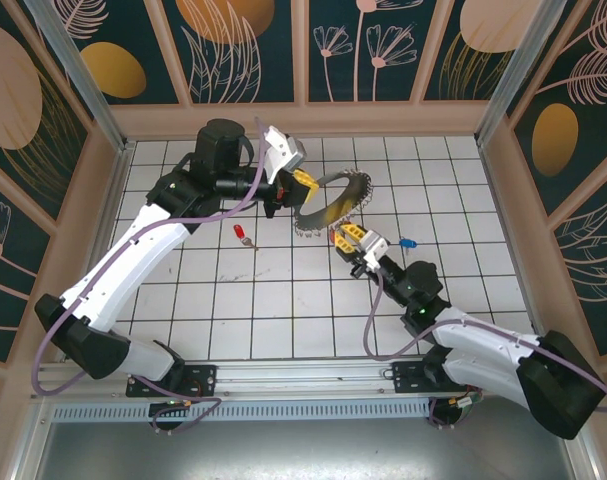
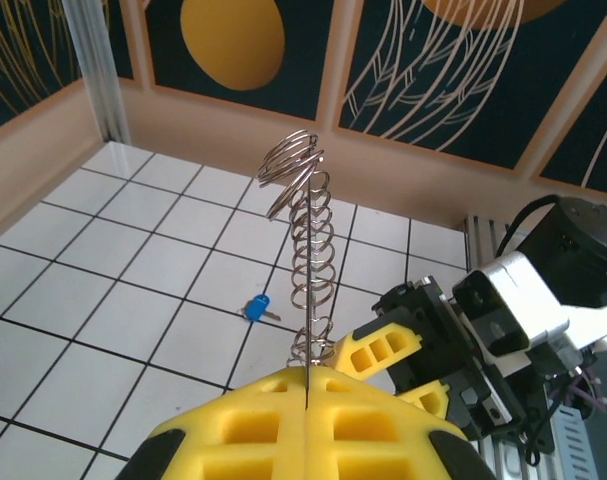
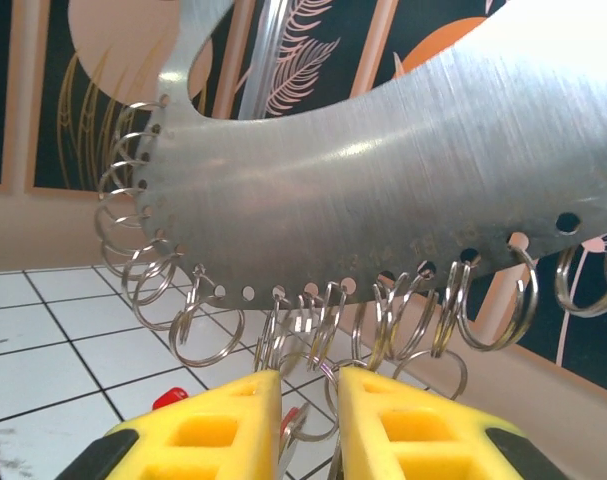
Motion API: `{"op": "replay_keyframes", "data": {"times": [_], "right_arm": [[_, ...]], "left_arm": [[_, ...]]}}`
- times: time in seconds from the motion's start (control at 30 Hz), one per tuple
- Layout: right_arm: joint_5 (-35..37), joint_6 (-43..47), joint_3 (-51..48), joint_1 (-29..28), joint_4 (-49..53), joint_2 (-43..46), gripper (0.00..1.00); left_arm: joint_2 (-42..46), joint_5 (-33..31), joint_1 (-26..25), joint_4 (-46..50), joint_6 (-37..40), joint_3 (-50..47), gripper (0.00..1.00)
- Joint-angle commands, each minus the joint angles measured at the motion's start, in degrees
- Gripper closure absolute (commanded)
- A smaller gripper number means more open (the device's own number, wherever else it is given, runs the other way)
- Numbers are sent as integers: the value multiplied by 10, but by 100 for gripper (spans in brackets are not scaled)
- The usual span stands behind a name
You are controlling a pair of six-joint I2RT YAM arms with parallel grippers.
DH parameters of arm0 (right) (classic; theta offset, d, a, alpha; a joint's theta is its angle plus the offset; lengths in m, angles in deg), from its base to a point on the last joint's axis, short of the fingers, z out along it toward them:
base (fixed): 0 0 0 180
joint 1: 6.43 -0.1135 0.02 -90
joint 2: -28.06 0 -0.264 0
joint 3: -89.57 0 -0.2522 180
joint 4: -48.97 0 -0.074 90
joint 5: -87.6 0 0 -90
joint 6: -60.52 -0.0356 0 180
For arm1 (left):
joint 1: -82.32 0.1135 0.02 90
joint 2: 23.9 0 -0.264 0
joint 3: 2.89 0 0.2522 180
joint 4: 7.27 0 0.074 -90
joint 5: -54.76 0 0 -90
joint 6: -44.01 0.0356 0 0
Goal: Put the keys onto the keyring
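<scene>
Left gripper (image 1: 302,181) clamped on keyring (image 1: 333,207) edge; right gripper (image 1: 345,236) just beneath, narrow gap, grip unclear; red key (image 1: 241,233) leftward.

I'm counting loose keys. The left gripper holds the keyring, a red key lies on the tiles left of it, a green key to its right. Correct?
One slip: the right-hand key is blue, not green, as the top view shows. The left gripper does hold the keyring, and the red key lies left of it.
</scene>
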Motion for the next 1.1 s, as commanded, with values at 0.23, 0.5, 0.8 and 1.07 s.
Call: {"op": "replay_keyframes", "data": {"times": [0.23, 0.5, 0.8, 1.07], "right_arm": [[-52, 4, -12, 3, 69, 55, 81], [-33, 8, 12, 2, 61, 28, 83], [-28, 27, 38, 1, 57, 6, 81], [-7, 30, 43, -5, 66, -2, 79]], "left_arm": [[-22, 30, -2, -9, 43, 2, 100], [-24, 22, -2, -1, 40, 5, 100], [-24, 8, -2, 9, 35, 14, 100], [-22, 9, -2, 11, 33, 13, 100]]}}
